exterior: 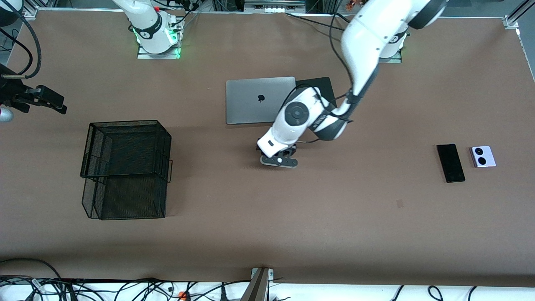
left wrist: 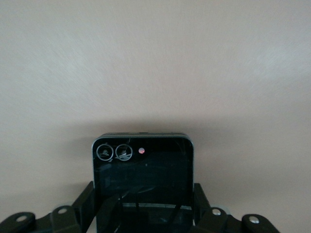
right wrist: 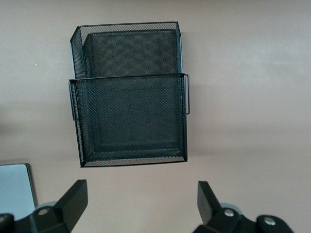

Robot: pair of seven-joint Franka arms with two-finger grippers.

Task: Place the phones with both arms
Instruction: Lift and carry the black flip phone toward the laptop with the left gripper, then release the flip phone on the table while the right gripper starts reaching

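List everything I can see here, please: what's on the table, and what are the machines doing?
Flip phone: one, black, square, held in the left gripper.
Slab phone: one, black, toward the left arm's end.
Lilac flip phone: one, beside the slab phone.
Laptop: one, grey, closed, mid-table.
Mesh basket: one, black, two-tiered, toward the right arm's end.
Table: brown.
Left gripper: shut on the flip phone, mid-table.
Right gripper: open, waiting over the table by the basket.

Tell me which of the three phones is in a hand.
The square black flip phone, clamped in the left hand over mid-table. The slim black slab phone and lilac-white flip phone lie untouched on the table.
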